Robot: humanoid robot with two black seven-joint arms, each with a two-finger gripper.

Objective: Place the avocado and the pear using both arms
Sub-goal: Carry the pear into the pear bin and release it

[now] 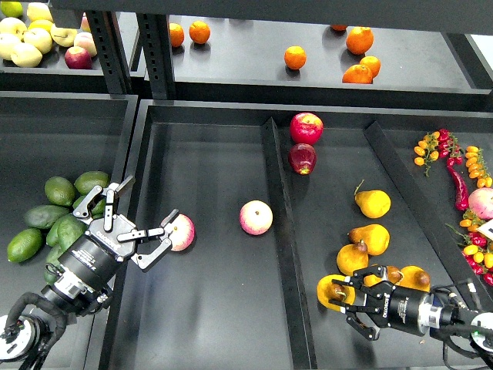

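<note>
My right gripper [345,299] is shut on a golden-yellow pear [330,290], low in the right compartment, just front-left of the other pears [371,238]. My left gripper [151,198] is open and empty. It hangs over the wall between the left bin and the middle compartment. Several dark green avocados [60,190] lie in the left bin just to its left. A bright lime-green avocado [25,245] lies at the front of that pile. A pink-yellow apple [182,232] lies right beside the gripper's lower finger.
A second pink-yellow apple [256,217] lies by the centre divider [279,231]. Two red apples [306,128] sit at the back. Chillies and small tomatoes [462,181] fill the right bin. Oranges [295,57] and pale apples [27,38] sit on the upper shelf.
</note>
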